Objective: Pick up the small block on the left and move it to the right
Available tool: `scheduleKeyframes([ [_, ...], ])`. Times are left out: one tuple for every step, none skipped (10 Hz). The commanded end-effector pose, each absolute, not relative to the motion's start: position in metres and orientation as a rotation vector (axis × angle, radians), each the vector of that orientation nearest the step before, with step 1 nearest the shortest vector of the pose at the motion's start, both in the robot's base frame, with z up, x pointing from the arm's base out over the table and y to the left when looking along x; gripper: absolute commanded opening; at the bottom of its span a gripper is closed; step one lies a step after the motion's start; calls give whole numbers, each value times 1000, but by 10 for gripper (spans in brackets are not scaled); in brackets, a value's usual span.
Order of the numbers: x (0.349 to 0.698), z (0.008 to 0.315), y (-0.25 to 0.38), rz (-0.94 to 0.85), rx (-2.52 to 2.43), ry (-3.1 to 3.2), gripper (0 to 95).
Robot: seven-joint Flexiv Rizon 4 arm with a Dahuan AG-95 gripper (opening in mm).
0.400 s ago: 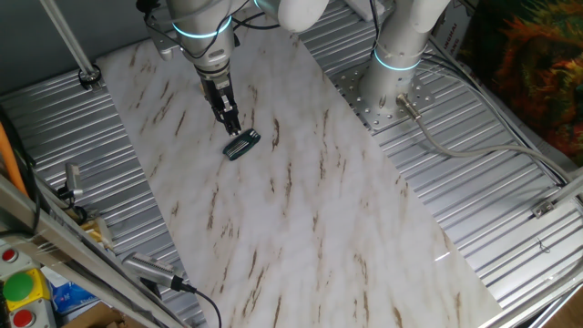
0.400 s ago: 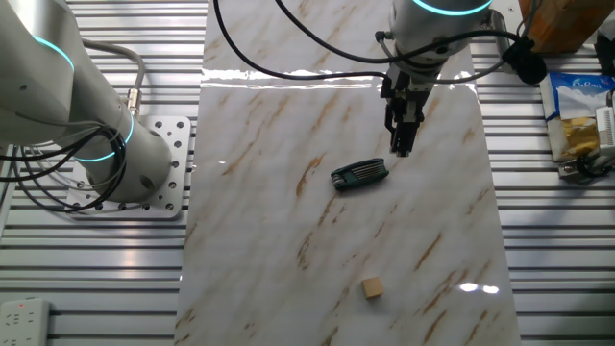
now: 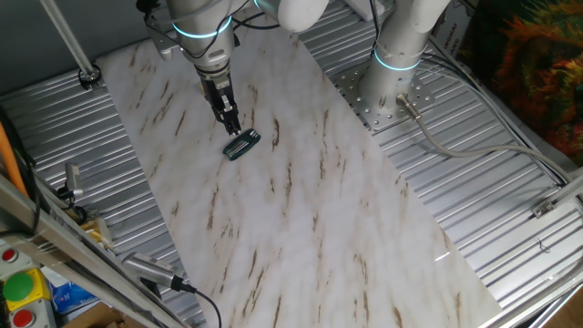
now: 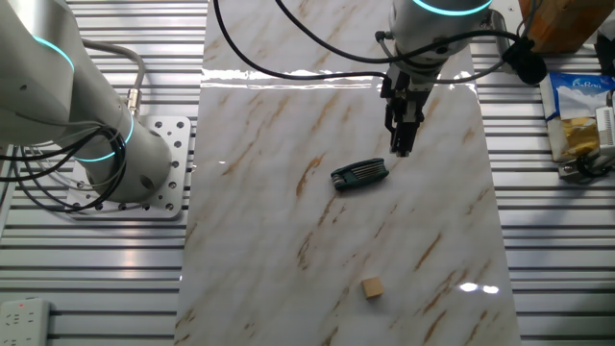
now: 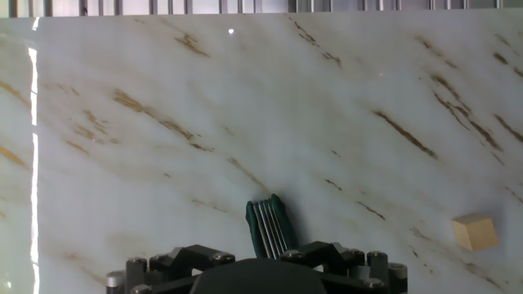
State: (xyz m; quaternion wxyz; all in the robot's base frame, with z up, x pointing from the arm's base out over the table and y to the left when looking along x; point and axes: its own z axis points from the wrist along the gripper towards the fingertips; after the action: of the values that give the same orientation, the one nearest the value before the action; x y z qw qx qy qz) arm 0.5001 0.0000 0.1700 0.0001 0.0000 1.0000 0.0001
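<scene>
The small block (image 4: 372,286) is a tiny tan cube lying alone on the marble board, near its front edge in the other fixed view. It also shows in the hand view (image 5: 475,232) at the lower right. In one fixed view it is hidden. My gripper (image 4: 401,147) hangs well above the board, far from the block, with its fingers wide open and nothing between them. In one fixed view the gripper (image 3: 233,126) stands right beside the flat dark oblong piece (image 3: 242,144). In the hand view only the hand's dark body shows at the bottom edge.
The dark oblong piece with greenish edge (image 4: 359,175) lies mid-board, just left of the fingertips, and shows in the hand view (image 5: 270,227). The robot's base (image 4: 115,159) stands on the ribbed metal table left of the board. Boxes and packets (image 4: 577,115) sit at the right.
</scene>
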Motion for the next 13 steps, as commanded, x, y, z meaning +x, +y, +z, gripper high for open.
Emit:
scheduleKeyframes([
  [500, 171, 0, -37, 20, 3178, 570],
  [500, 174, 0, 9, 49, 3183, 570],
  [500, 182, 0, 21, 73, 3189, 570],
  [500, 187, 0, 10, 70, 3190, 570],
  [500, 190, 1, 6, 70, 3190, 570],
  [500, 191, 1, 3, 54, 3193, 570],
  [500, 190, 1, -1, 52, 3193, 570],
  [500, 190, 1, -8, 47, 3192, 570],
  [500, 189, 1, -7, 42, 3191, 570],
  [500, 189, 1, -7, 44, 3190, 570],
  [500, 189, 1, -6, 44, 3190, 570],
  [500, 189, 1, -4, 40, 3190, 570],
  [500, 189, 1, -3, 39, 3190, 570],
])
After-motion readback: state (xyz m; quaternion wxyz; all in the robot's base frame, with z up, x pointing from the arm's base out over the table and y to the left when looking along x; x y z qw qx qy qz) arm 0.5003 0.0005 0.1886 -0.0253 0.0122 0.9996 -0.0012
